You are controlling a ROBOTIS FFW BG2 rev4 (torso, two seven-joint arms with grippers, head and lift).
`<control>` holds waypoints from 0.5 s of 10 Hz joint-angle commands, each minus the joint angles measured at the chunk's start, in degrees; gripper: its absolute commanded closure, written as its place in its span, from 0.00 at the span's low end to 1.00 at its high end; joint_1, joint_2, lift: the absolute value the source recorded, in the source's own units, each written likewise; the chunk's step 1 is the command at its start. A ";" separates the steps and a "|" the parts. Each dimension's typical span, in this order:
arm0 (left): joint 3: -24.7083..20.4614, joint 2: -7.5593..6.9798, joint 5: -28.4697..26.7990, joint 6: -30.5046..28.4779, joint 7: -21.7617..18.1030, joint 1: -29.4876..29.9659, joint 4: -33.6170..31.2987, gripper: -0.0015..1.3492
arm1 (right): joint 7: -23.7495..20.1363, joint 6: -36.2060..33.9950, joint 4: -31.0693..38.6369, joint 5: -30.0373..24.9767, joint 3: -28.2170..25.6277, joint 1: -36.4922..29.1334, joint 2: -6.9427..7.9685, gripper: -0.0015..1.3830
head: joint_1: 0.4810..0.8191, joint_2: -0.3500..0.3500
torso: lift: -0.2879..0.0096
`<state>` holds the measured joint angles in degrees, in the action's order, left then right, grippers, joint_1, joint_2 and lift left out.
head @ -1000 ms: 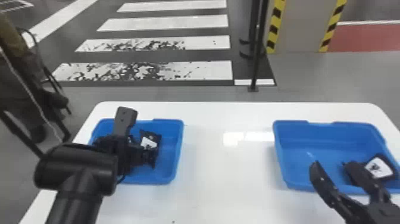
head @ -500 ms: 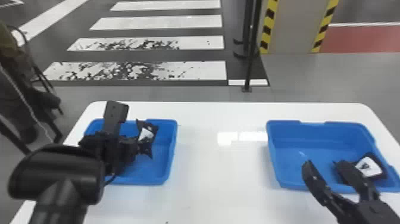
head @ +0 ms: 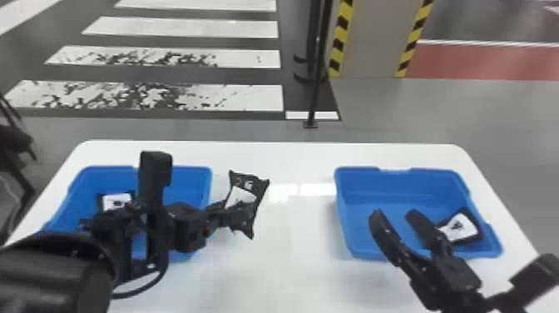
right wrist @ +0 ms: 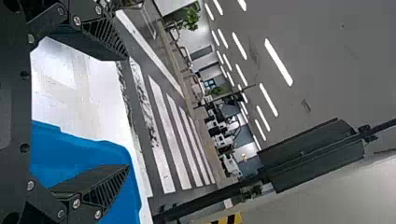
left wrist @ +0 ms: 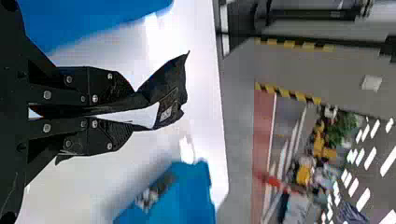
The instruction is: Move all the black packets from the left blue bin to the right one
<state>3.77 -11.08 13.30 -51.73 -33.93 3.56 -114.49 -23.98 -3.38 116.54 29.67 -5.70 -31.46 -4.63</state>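
Note:
In the head view my left gripper (head: 228,213) is over the table just right of the left blue bin (head: 204,175), shut on a black packet (head: 260,193) with a white label. The left wrist view shows the same packet (left wrist: 170,84) pinched between the fingertips of my left gripper (left wrist: 126,112). Another black packet (head: 117,201) lies in the left bin, partly behind the arm. My right gripper (head: 393,218) stands open above the near part of the right blue bin (head: 357,169), where a black packet (head: 459,227) rests at the right side. In the right wrist view my right gripper (right wrist: 127,112) has its fingers wide apart.
Both bins stand on a white table (head: 287,249), with bare tabletop between them. Behind the far edge, a thin black post (head: 316,83) stands on the floor, near a pillar (head: 374,37) with yellow and black stripes.
My left gripper has lifted the packet out of the left bin and carried it right, past the bin's edge. The packet left in that bin has come into sight. The head view has shifted slightly.

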 commanded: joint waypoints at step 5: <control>13.71 -0.87 15.73 3.64 -2.63 -1.60 4.73 0.89 | -0.36 -9.83 -3.83 14.09 5.92 5.02 -2.66 0.17 | 0.63 0.17 | 0.50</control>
<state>16.26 -11.83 28.24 -47.99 -36.57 2.27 -109.86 -24.35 -12.12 113.08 42.64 -0.20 -26.92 -7.05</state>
